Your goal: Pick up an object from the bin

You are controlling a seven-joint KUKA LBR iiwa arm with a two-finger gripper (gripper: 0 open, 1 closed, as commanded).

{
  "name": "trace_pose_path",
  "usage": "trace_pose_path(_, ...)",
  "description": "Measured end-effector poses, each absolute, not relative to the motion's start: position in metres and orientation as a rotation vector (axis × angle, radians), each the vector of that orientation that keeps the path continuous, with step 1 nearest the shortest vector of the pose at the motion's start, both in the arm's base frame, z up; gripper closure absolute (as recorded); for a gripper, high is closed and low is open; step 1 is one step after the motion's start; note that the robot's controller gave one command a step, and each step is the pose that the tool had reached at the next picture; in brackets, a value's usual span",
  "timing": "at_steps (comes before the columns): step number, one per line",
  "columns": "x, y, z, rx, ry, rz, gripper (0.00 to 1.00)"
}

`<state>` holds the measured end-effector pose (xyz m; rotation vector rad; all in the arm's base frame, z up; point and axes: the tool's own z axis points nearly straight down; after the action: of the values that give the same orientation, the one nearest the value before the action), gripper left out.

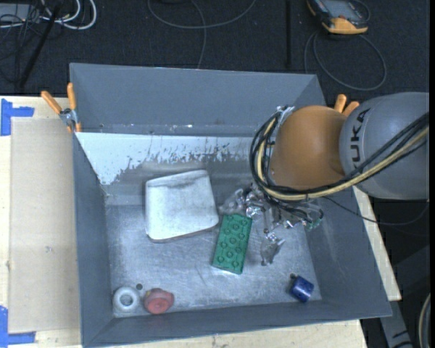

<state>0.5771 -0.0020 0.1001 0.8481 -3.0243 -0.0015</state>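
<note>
Near edge: a white ring [127, 299] and a red cap [158, 301] lie at the left, a small blue piece [301, 288] at the right, all well apart from the arm.
Likely target: a green studded brick [232, 243], flat and oblong, lies mid-bin, its long side running near to far.
Arm: the gripper [272, 236] hangs low, just right of the brick; I cannot tell whether its jaws are spread or pressed together.
Advice: probably centre over the brick, close across its narrow width, lift straight.
Farther left: a white pad [180, 205] lies just beside the brick; avoid it.

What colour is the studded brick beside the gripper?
The brick is green, in the camera view.
</note>
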Motion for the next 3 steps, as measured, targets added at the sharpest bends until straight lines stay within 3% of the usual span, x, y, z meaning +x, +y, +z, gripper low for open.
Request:
trace_pose_path(1,0.588,0.003,0.102,1.247,-2.886,-0.001,0.0)
trace_pose_path(2,0.592,0.004,0.072,1.667,-2.663,-0.001,0.0)
trace_pose_path(3,0.593,0.004,0.073,1.66,-2.665,-0.002,0.0)
